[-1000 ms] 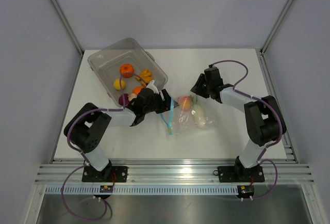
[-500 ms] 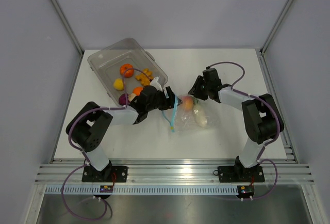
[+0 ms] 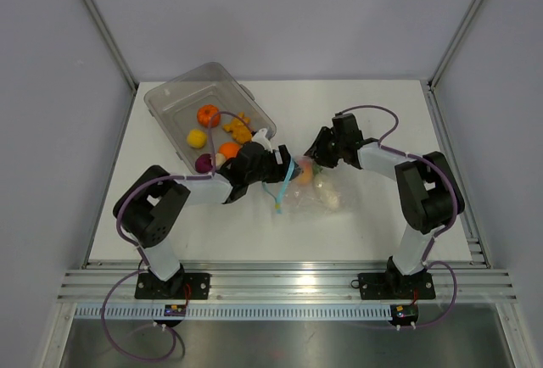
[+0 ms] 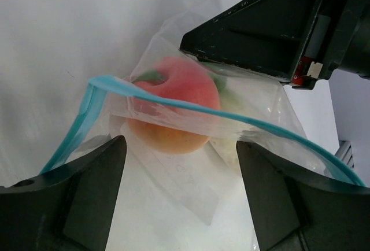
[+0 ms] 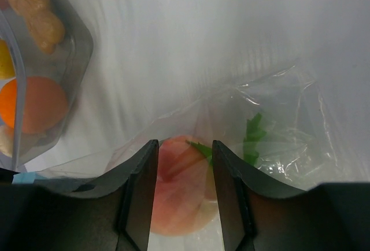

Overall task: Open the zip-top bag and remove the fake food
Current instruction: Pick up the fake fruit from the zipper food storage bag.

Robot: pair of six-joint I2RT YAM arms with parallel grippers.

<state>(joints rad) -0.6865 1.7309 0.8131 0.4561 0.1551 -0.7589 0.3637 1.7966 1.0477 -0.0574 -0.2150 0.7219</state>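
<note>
On table [image 3: 382,224], top view: zip-top bag [image 3: 312,201] lies between arms, just right of tub [image 3: 161,101]. Peach [image 3: 304,175] and white piece [image 3: 329,199] sit inside bag; more fake food [image 3: 208,116] sits in tub. Left gripper [image 3: 281,168] at blue zip strip [image 3: 282,188]; right gripper [image 3: 316,158] at bag's far edge.

Left wrist view: fingers [image 4: 75,199] spread wide, released. Zip strip arcs across gap, peach behind film.

Right wrist view: fingers [image 5: 136,196] slightly apart, released. Bag film at tips, peach visible through gap.

zip-top bag [image 3: 299,201] between left claw [image 3: 282,167] and right claw [image 3: 316,154] | peach [image 4: 173,103] in bag | tub [image 3: 182,80] behind-left
</note>
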